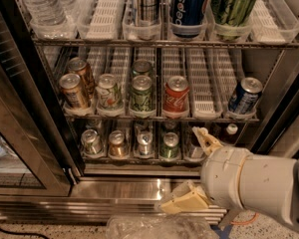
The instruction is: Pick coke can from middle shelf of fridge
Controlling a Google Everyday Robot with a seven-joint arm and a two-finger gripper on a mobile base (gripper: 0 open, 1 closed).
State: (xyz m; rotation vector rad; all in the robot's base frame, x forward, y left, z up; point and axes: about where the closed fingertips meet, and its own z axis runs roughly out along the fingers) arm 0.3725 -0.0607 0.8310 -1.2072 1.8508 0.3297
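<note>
The fridge [139,183] stands open with its steel base at the bottom. The middle shelf [204,91] is a wire rack with white slotted lane trays and a row of cans. The red coke can [176,96] stands upright at the front of a lane, right of centre. My gripper [192,171] is below and to the right of it, in front of the lowest shelf and the steel base. Its two cream fingers are spread wide apart and hold nothing. One finger [205,139] points up toward the shelf, the other finger [182,203] points left and down.
Left of the coke can stand green cans [141,93], a pale can [108,91] and bronze cans [74,89]. A blue can [244,95] stands at the right end. The top rack holds tall cans [189,6] and water bottles [40,4] in clear bins. The glass door [15,133] at left is shut.
</note>
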